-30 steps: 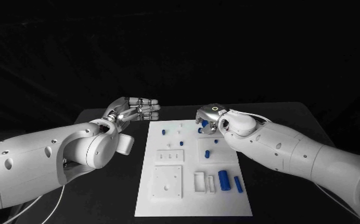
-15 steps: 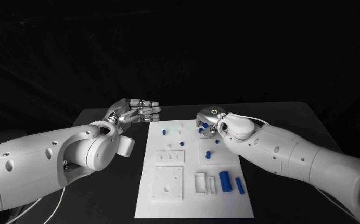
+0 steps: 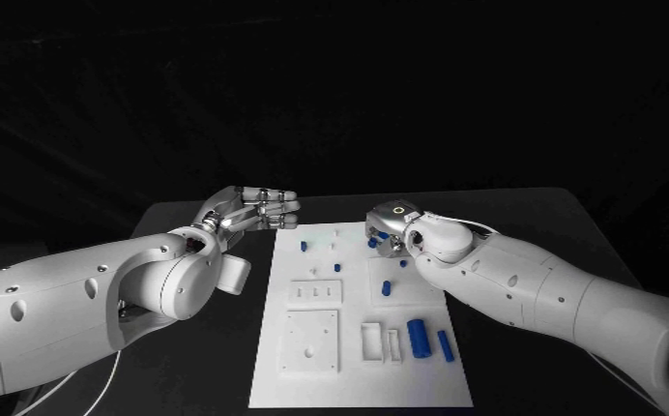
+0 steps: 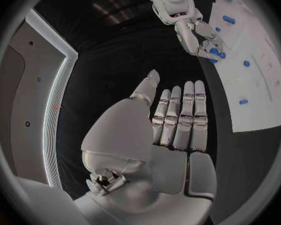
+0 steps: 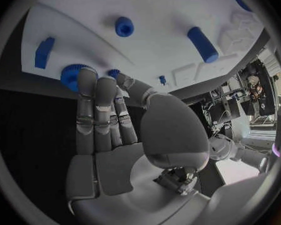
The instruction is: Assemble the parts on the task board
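The task board [image 3: 356, 377] lies in the middle of the black table [image 3: 530, 208], a long white plate running from the near edge towards the far edge. Along its right side, near the front, two blue cylinders [image 3: 419, 337] lie side by side next to a white frame-shaped fitting [image 3: 372, 338]. Further up sits a smaller blue peg [image 3: 387, 287], and towards the board's left side two more small blue pieces [image 3: 305, 244] stand near the far end. White raised blocks [image 3: 315, 291] take up the left half.

At the board's far right corner, the right hand [image 3: 391, 227] is down on the plate. In the right wrist view its fingers [image 5: 93, 110] are bent towards the thumb and close together, tips touching a blue toothed wheel [image 5: 73, 76] at the board's edge, with a blue rectangular piece [image 5: 44, 52] just beside it. Whether the wheel is actually pinched, I cannot tell.

The left hand [image 3: 251, 208] hovers off the board's far left corner, above bare table, holding nothing; in the left wrist view its fingers [image 4: 181, 117] are straight, side by side, thumb spread away.

Behind the table the room is black.
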Controlling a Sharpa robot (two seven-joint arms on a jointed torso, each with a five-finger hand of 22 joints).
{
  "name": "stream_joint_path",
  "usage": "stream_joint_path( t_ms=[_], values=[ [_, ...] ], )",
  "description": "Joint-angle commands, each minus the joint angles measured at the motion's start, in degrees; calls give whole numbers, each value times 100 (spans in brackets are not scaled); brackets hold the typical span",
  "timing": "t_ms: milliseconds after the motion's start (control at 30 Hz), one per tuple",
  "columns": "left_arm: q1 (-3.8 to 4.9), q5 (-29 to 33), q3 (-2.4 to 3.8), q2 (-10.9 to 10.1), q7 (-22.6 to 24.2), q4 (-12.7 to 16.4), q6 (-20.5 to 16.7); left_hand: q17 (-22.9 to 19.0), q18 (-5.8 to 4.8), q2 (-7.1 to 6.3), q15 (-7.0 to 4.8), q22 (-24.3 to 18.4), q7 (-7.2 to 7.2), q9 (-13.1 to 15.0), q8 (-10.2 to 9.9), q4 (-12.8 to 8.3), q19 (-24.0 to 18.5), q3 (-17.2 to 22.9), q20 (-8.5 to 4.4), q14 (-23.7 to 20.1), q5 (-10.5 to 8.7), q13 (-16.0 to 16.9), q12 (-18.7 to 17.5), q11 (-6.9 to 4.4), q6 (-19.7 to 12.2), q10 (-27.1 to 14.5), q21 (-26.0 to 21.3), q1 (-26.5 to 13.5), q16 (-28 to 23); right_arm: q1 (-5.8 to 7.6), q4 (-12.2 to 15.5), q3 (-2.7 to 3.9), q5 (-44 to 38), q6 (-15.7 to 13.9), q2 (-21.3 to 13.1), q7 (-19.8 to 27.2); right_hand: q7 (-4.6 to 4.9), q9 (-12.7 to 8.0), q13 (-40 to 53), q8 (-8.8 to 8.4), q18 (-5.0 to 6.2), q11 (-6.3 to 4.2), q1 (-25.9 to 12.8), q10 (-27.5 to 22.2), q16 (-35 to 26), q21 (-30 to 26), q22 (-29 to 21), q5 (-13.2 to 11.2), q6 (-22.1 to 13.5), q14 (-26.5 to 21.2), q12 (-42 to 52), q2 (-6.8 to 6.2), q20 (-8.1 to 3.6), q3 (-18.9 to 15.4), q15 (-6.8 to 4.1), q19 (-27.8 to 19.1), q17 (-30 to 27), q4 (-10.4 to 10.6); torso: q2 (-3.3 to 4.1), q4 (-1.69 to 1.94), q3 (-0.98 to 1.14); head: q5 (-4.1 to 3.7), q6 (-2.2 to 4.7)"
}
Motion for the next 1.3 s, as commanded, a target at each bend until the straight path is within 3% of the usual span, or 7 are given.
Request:
stream_joint_path(
  t_ms=[33,367,633,800,1000,1300],
  values=[
    [14,-26,5,17,42,-5,117,6,-66,5,17,-5,7,8,5,-21,-25,-12,-19,13,14,7,8,-1,9,-44,20,-38,-7,-4,-8,-3,-109,69,12,-27,8,9,3,8,21,-12,3,37,25,-25,14,45,44,-33,19,-49,-13,36,1,-24,-4,-5,26,0,3,8,14],
    [14,-26,4,23,39,-19,127,6,-66,5,17,-5,7,8,5,-21,-25,-12,-19,13,14,7,8,-1,9,-44,20,-38,-7,-8,-35,-3,-106,27,40,-15,1,8,3,7,11,-14,-29,37,24,-213,196,-34,49,-33,19,-63,-10,-35,2,38,-7,44,53,14,-1,10,11],
    [14,-26,4,40,34,-46,136,6,-65,24,18,-8,4,7,5,-32,-29,-24,-19,14,15,7,9,1,13,-51,33,-45,-8,-9,-34,-4,-102,17,43,-26,3,8,3,8,9,-14,-37,44,23,-368,293,33,48,-31,19,-57,-11,-131,1,96,-10,37,54,-14,-3,38,12],
    [14,-26,3,52,34,-65,144,6,-65,24,18,-8,4,7,5,-32,-29,-24,-19,14,15,7,9,1,13,-51,33,-45,-8,-9,-28,-4,-100,1,35,-29,5,11,5,9,-3,-40,-59,143,27,-394,385,47,110,-32,18,-44,-27,-116,-19,125,-9,45,64,-4,-5,40,21],
    [14,-26,3,54,31,-69,150,6,-65,24,18,-8,4,7,5,-32,-29,-24,-19,14,15,7,9,1,13,-51,33,-45,-8,-9,-22,-4,-109,-30,28,-46,-4,17,10,14,-88,-103,-55,390,31,14,718,-18,238,-40,19,25,-71,-24,-67,184,0,51,67,-6,-4,44,17],
    [14,-25,3,57,24,-77,157,6,-65,33,18,-10,14,7,3,-30,-30,-36,-19,16,14,7,9,6,13,-56,40,-66,-7,-9,4,-4,-141,-290,28,-41,-113,50,28,28,-281,-276,46,975,25,930,1420,-266,652,-39,28,193,-198,28,-197,209,26,57,76,-17,-5,61,25]
  ],
)
